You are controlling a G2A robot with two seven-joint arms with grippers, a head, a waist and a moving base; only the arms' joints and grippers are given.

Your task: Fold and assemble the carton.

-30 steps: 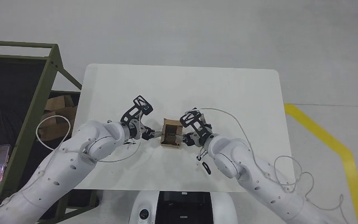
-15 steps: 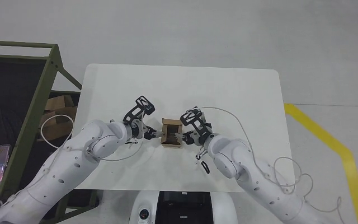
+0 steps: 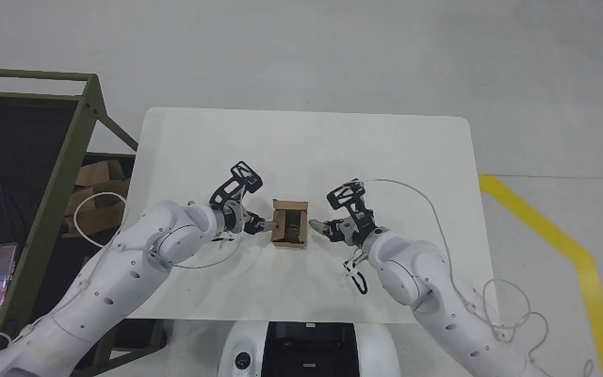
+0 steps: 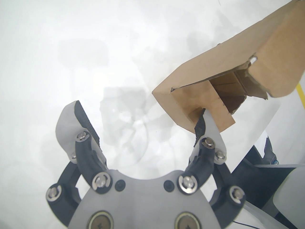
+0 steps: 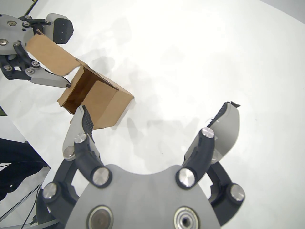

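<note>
Top view: the carton (image 3: 289, 223) sits on the white counter (image 3: 396, 151), near its middle, between the two grippers. Left gripper (image 3: 256, 201) is on one side and right gripper (image 3: 332, 209) on the other. Both have their fingers spread wide, clamped on nothing.

Left wrist view: one finger (image 4: 206, 129) has its tip against a low flap at the carton's open end, while the other hangs clear over the bare counter. The board is brown and corrugated, matte, with ragged cut edges. A long flap stands up loose and the inner panels are partly folded in.

Right wrist view: one finger (image 5: 82, 120) is at the carton's near corner; I cannot tell whether it touches or is just beside it. The open end is dark inside, the outer walls crisp and square.

Judgement: the flaps are being closed and assembly is incomplete. It would be best to brace one wall with a fingertip and press the loose flap along its crease, not mid-panel. Stiff board will likely spring back, and a light carton may skid on the smooth counter, so push from both sides.
</note>
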